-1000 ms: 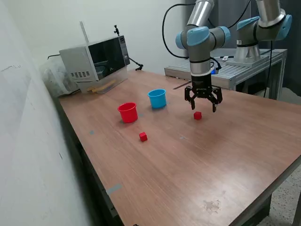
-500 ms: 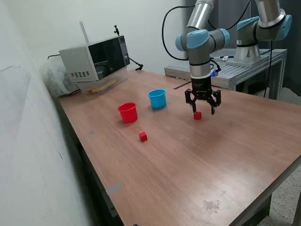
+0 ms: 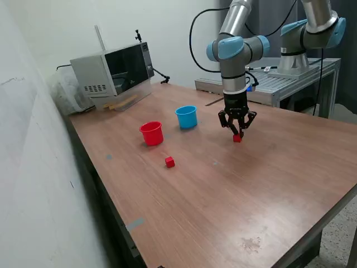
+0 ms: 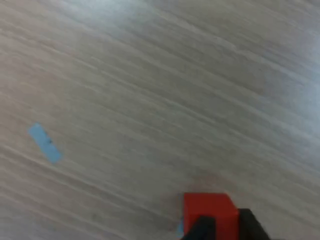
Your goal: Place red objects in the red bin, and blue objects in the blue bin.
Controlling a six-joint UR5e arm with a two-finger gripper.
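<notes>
Now that the tool (image 3: 237,135) has dropped and narrowed around the red cube (image 3: 237,138) (beside blue cup (image 3: 187,116)), grasp looks imminent; contact unconfirmed.

Where things lie on my table (image 3: 268,184)

My gripper (image 3: 237,134) stands over one cube (image 3: 237,138); toward the exterior view's left lie two cups (image 3: 187,116), another cube (image 3: 169,162) nearer the camera, a microwave (image 3: 114,72) behind.

Exterior view: even, bright indoor light, diffuse; shadows soft and faint under the cups. Sharp throughout, slight sheen on the table (image 3: 223,190). White wall (image 3: 33,167) at the exterior view's left evenly lit. Wrist view: soft, smeared wood grain, pale glare along one edge; red cube (image 4: 209,214) blurred at the frame's edge.
</notes>
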